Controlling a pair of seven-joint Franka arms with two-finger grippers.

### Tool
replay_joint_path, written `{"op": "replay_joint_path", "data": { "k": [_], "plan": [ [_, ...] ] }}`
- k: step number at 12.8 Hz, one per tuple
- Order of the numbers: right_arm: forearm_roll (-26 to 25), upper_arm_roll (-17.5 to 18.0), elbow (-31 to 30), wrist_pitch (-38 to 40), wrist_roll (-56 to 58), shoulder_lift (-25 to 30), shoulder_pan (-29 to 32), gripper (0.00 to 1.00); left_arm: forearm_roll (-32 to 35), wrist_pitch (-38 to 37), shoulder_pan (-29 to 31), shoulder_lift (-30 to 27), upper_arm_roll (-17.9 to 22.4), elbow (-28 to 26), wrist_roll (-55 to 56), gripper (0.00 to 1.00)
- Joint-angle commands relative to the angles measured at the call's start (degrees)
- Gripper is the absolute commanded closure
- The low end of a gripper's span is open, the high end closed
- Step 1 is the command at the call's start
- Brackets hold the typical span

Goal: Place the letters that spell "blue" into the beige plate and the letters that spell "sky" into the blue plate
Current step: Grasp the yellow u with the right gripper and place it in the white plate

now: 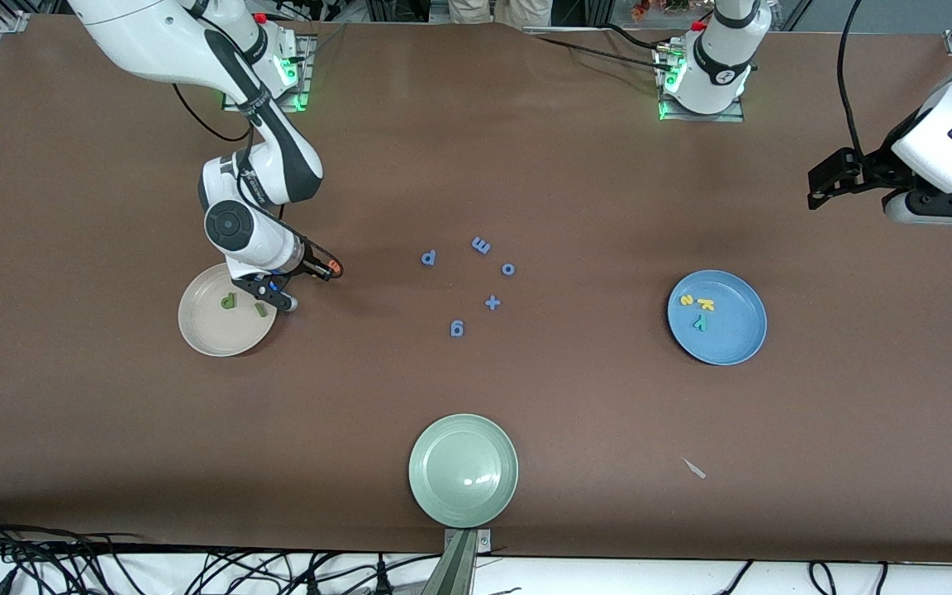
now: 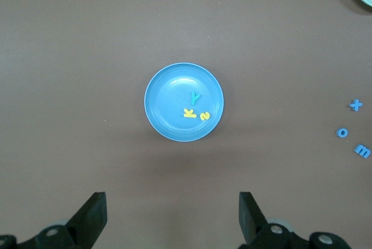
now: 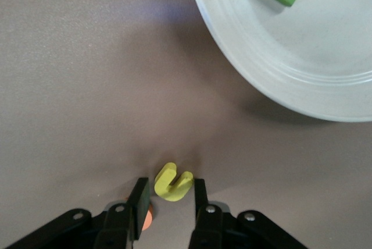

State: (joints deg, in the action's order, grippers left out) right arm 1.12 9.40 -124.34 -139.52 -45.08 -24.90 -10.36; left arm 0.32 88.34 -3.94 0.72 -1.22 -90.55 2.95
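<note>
The brown table (image 1: 525,190) carries three plates. The pale green plate (image 1: 464,469) sits nearest the front camera. The blue plate (image 1: 732,339) lies toward the left arm's end and holds the yellow k (image 1: 706,304), yellow s (image 1: 687,300) and teal y (image 1: 700,322). The beige plate (image 1: 211,330) lies toward the right arm's end and holds the green b (image 1: 229,302) and the green l (image 1: 260,310).

The left gripper (image 2: 172,217) waits high over the table at its own end, jaws spread wide and empty.

The right gripper (image 3: 168,194) is low at the beige plate's rim, just outside it, with its fingers narrowed around the yellow u (image 3: 172,182). The orange e (image 3: 149,217) lies on the table, partly hidden by one finger.

Five blue pieces are scattered mid-table: p (image 1: 429,258), m (image 1: 481,245), o (image 1: 508,269), plus sign (image 1: 492,302) and g (image 1: 456,329). A small pale scrap (image 1: 694,468) lies nearer the camera than the blue plate.
</note>
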Motion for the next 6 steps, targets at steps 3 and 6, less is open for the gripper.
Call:
{"op": "replay_joint_path", "data": {
  "k": [3,6],
  "plan": [
    [0.4,-0.1,-1.7,-2.1,0.8,1.0,0.3,0.64,1.1,-1.2,-0.4,0.9,-0.5,2.0,-0.1,0.0],
    [0.4,-0.1,-1.5,-3.0,0.8,0.5,0.3,0.59,1.1,-1.3,-0.3,0.9,-0.5,2.0,-0.1,0.0]
  ]
}}
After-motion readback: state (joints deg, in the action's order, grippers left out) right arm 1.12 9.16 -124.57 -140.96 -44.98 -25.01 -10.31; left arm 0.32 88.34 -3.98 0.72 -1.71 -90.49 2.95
